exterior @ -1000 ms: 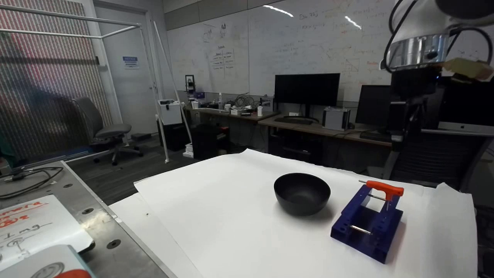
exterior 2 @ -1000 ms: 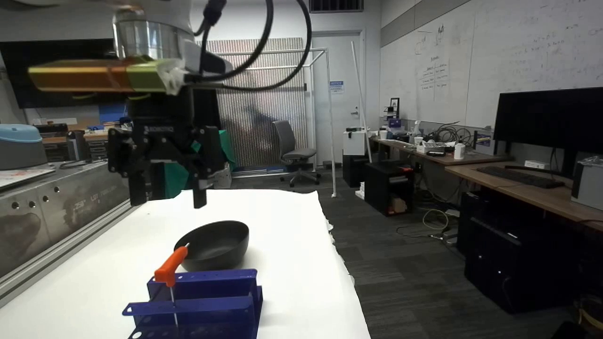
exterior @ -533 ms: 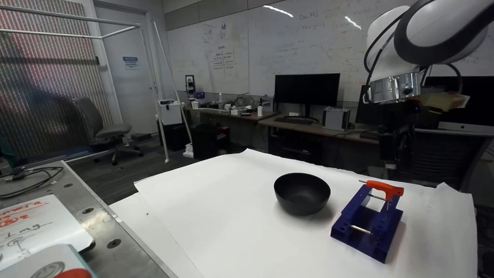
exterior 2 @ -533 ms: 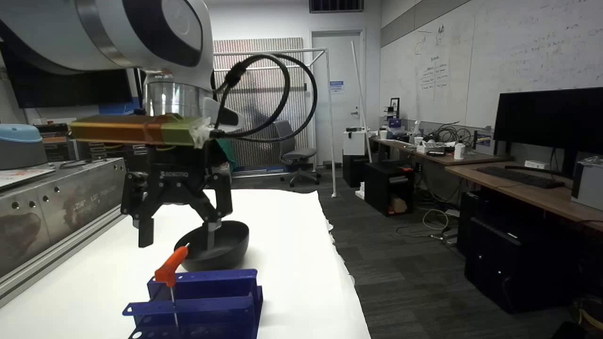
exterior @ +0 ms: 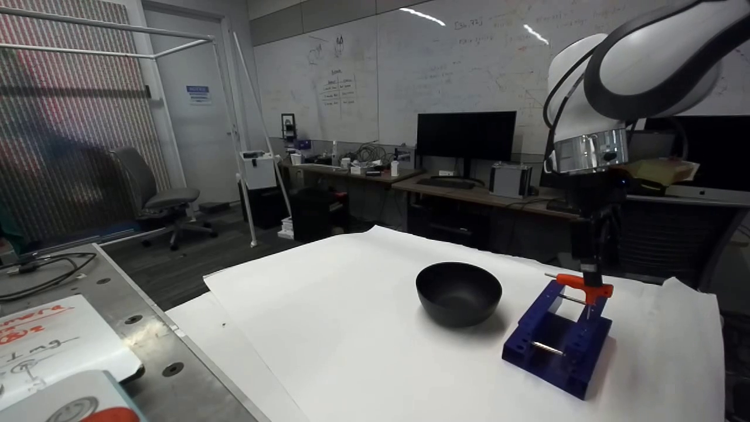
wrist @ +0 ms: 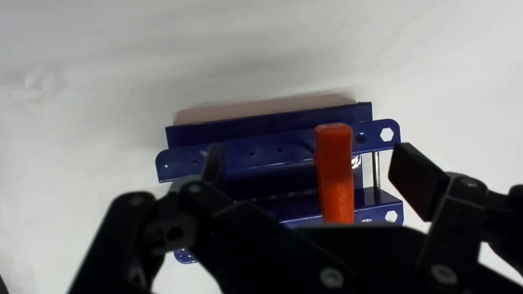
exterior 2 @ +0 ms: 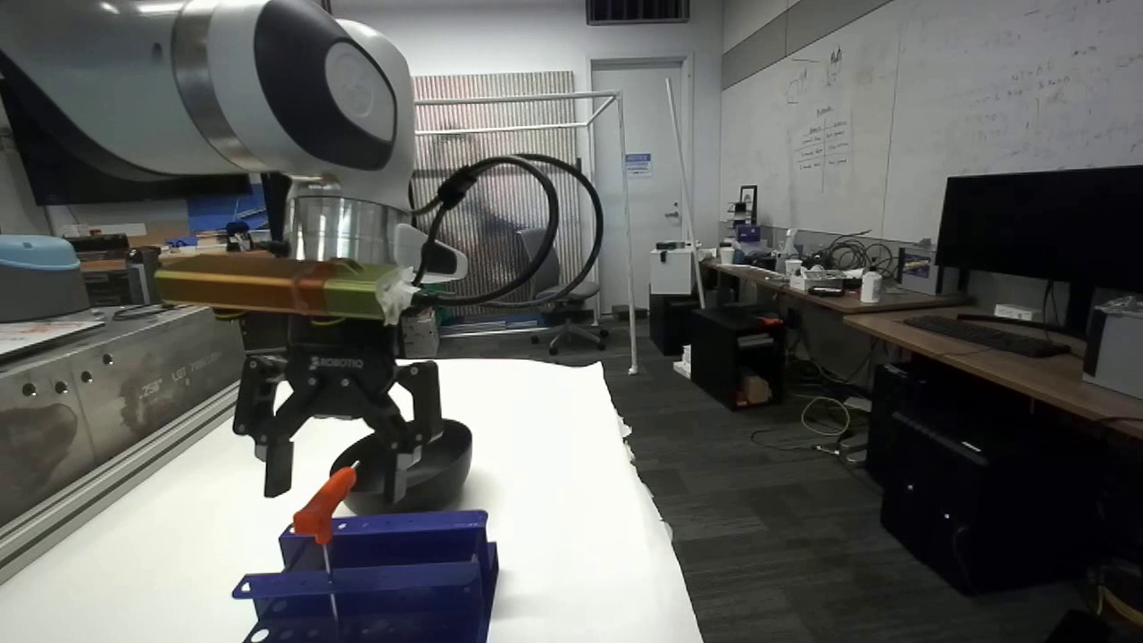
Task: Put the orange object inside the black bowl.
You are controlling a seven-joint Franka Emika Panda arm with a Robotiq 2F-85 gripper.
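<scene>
The orange object is a T-handled key with a thin metal shaft. Its orange handle (exterior: 602,291) sits on top of the blue holder (exterior: 545,373) in both exterior views (exterior 2: 321,511). The black bowl (exterior: 448,313) stands upright beside the holder, and nothing shows inside it; its wall also shows in an exterior view (exterior 2: 444,478). My gripper (exterior 2: 337,485) points down, open and empty, low over the handle. In the wrist view the handle (wrist: 336,175) lies between the spread fingers (wrist: 314,169), touching neither, nearer the right one. The handle's near end is hidden by the gripper.
The holder (wrist: 245,136) has raised walls and metal rods close under the fingers. White paper (exterior: 351,328) covers the table. A metal bench (exterior: 146,316) runs along one side. Desks with monitors (exterior: 466,135) and a chair stand beyond the table.
The arm has come down from high above to low over the orange handle, moving left in an exterior view. The fingers have stayed apart. The key, holder and bowl have not moved.
</scene>
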